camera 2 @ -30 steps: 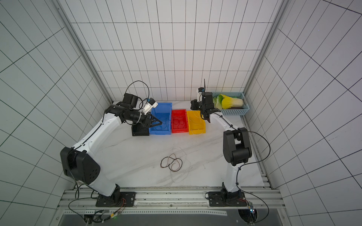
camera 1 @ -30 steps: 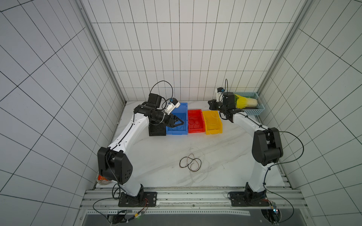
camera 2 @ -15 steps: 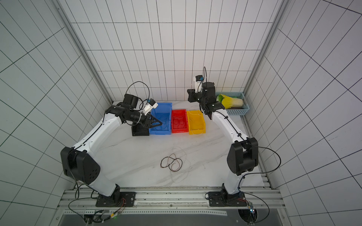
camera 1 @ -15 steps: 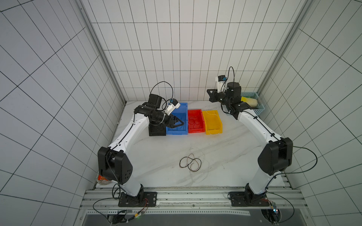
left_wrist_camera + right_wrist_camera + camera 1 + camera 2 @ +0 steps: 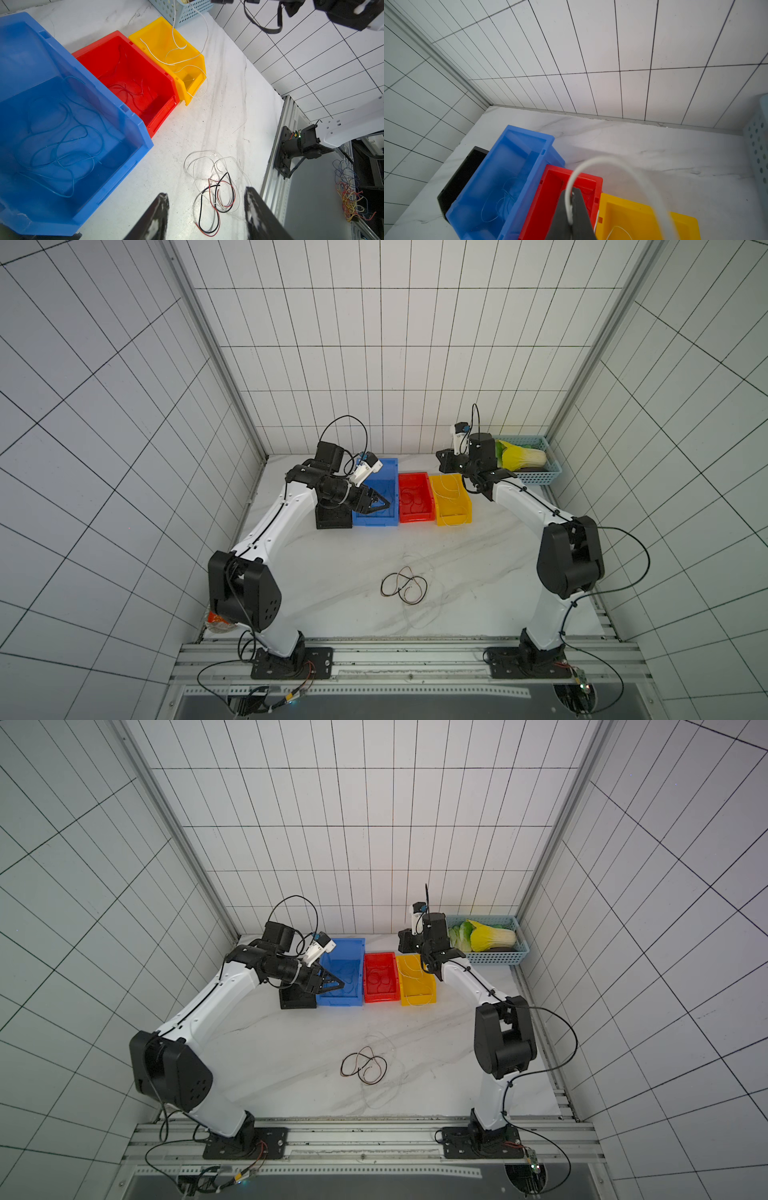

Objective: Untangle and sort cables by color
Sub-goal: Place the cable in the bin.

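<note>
A: What has changed in the last second?

B: The right arm reached higher half a second ago and has since come back down with its elbow folded in. The left arm has stayed where it was.

A: What are the right fingers (image 5: 578, 205) doing?

B: They are pressed together on a white cable (image 5: 604, 157). They hang above the tabletop (image 5: 332, 572), roughly over the yellow bin (image 5: 453, 518) on its side toward the red bin (image 5: 413, 517). The cable arcs out from them and drops toward the yellow bin. Pale strands lie in that bin, and one spills over its front lip.

A: And the left fingers (image 5: 159, 214)?

B: They are roughly half apart with nothing between them. They hover over the blue bin (image 5: 374, 521), which touches the red bin on the left arm's side. The yellow bin touches the red bin on the other side.

A: Where are the other cables?

B: The blue cables (image 5: 62, 145) curl on the blue bin's floor and the red cables (image 5: 124, 91) lie in the red bin. A tangle (image 5: 404, 588) of black, red and white lies on the tabletop. It is well apart from the red bin, toward the arms' bases.

A: Is there anything else?

B: A black bin (image 5: 332, 519) sits past the blue bin, away from the red bin. A basket (image 5: 536, 477) past the yellow bin holds a cabbage (image 5: 521, 456).
</note>
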Controlling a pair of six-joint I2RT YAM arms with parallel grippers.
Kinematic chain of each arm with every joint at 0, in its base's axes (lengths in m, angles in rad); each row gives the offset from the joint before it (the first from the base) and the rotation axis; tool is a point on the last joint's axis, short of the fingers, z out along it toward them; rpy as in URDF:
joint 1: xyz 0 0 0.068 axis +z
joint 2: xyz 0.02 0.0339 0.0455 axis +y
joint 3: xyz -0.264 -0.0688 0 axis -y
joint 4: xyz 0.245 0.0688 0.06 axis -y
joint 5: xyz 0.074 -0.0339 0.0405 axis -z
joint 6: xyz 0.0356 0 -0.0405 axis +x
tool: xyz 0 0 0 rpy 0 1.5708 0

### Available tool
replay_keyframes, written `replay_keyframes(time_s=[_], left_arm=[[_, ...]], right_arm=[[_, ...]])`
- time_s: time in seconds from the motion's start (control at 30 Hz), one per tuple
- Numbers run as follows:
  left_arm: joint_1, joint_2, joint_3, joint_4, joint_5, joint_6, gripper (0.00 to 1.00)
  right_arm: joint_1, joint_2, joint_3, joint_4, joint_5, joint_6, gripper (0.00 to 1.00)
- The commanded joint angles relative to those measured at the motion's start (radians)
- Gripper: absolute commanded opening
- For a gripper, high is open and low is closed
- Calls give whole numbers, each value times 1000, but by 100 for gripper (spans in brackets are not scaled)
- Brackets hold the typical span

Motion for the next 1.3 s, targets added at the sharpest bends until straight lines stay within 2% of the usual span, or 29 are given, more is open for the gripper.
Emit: replay_keyframes(time_s=[0.0,0.13,0.4,0.57,0.77,0.93,1.27], left_arm=[[1,-27,-6,17,8,10,56],[1,-25,-8,17,10,10,56],[-3,-15,-9,22,8,6,56],[-3,-23,-14,22,-3,11,56],[-2,-29,-24,22,-8,16,56],[-2,-27,-22,23,-8,15,56],[-2,-22,-22,21,-27,26,56]], right_arm=[[-17,2,-32,20,102,-98,0],[-16,5,-15,-53,175,-209,0],[64,89,-32,-52,208,-249,0],[61,124,-43,-31,216,-163,0],[8,127,-89,-28,157,-49,0],[-4,143,-102,-82,150,-39,0],[-23,263,26,-250,126,-9,3]])
